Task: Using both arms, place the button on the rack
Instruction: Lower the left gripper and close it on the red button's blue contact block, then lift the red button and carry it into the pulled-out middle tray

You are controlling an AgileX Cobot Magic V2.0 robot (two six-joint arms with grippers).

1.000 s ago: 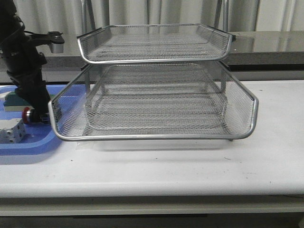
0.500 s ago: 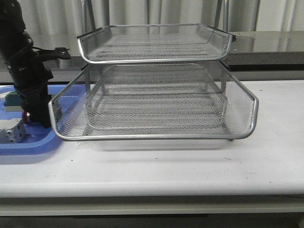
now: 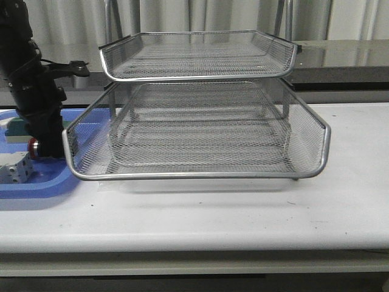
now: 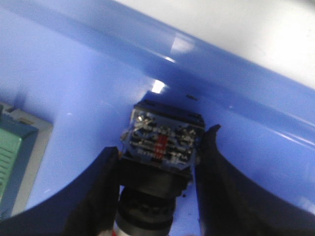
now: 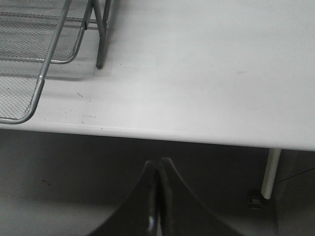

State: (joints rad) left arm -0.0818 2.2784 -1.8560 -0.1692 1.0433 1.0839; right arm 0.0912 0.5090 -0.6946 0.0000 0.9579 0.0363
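Observation:
The button (image 4: 165,140) lies in the blue plastic tray (image 4: 88,88), its blue rear block facing the wrist camera and its black body below it. My left gripper (image 4: 163,139) is closed around it, one finger on each side. In the front view the left gripper (image 3: 44,146) is low over the tray at the far left, and the button's red cap (image 3: 31,146) shows beside it. The silver wire-mesh rack (image 3: 200,176) stands mid-table, just right of the tray. My right gripper (image 5: 158,164) is shut and empty, above the table's front edge and out of the front view.
A white-grey block (image 3: 15,167) and a green block (image 3: 13,129) lie in the blue tray (image 3: 36,182); the green block also shows in the left wrist view (image 4: 12,167). The rack's corner and leg (image 5: 100,44) are near the right arm. A table leg (image 5: 269,172) stands below.
The left arm has straightened over the tray and its wrist has turned; the gripper has come down slightly. The rack has not moved.

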